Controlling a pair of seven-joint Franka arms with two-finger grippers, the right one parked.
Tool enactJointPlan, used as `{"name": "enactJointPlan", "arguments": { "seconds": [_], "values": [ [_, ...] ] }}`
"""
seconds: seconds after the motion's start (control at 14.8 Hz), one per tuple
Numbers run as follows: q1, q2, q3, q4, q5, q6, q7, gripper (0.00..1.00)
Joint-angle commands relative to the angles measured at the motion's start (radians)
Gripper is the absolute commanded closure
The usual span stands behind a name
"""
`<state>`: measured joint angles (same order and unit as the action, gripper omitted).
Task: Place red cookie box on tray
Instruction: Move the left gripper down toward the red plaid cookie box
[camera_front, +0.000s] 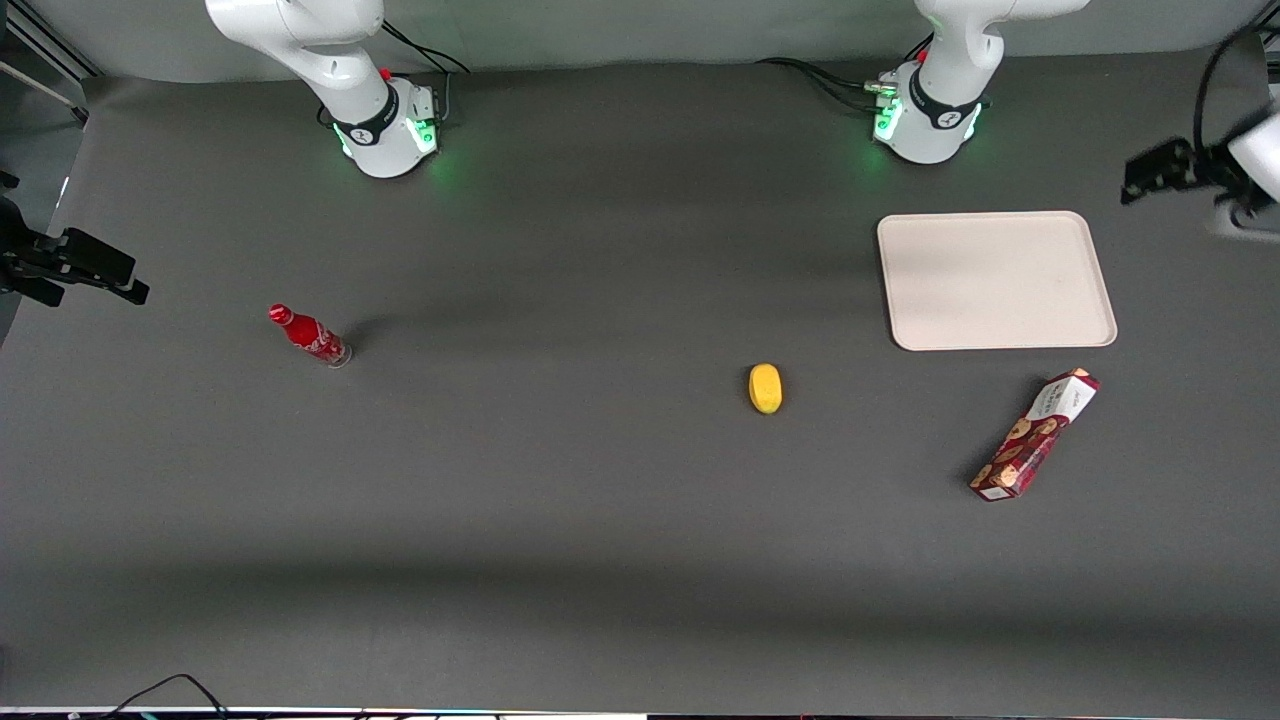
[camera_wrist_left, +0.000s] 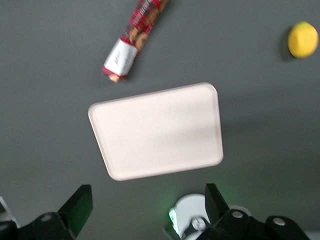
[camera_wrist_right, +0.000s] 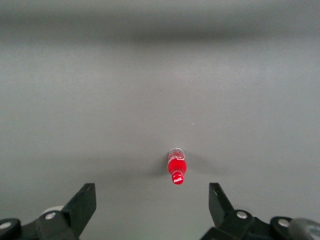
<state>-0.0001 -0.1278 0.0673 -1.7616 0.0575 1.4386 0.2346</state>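
Note:
The red cookie box (camera_front: 1035, 435) lies flat on the dark table, nearer to the front camera than the tray, its white label end pointing toward the tray. The cream tray (camera_front: 995, 280) sits in front of the working arm's base with nothing on it. The left arm's gripper (camera_front: 1140, 182) hovers high at the working arm's end of the table, apart from both. In the left wrist view the gripper (camera_wrist_left: 147, 200) is open with only table between its fingers, looking down on the tray (camera_wrist_left: 155, 132) and the box (camera_wrist_left: 135, 40).
A yellow lemon-shaped object (camera_front: 765, 388) lies mid-table, beside the box toward the parked arm's end. A small red bottle (camera_front: 308, 335) stands toward the parked arm's end. The working arm's base (camera_front: 925, 120) stands just past the tray.

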Motion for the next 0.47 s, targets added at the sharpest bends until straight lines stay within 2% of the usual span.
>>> {"name": "enactJointPlan", "arguments": {
  "seconds": [0.0, 0.2, 0.4],
  "values": [
    [0.002, 0.250, 0.066, 0.089, -0.011, 0.149, 0.179, 0.00],
    [0.000, 0.429, 0.074, 0.099, -0.028, 0.282, 0.288, 0.00],
    [0.017, 0.583, 0.081, 0.102, -0.047, 0.431, 0.487, 0.00]
  ]
}}
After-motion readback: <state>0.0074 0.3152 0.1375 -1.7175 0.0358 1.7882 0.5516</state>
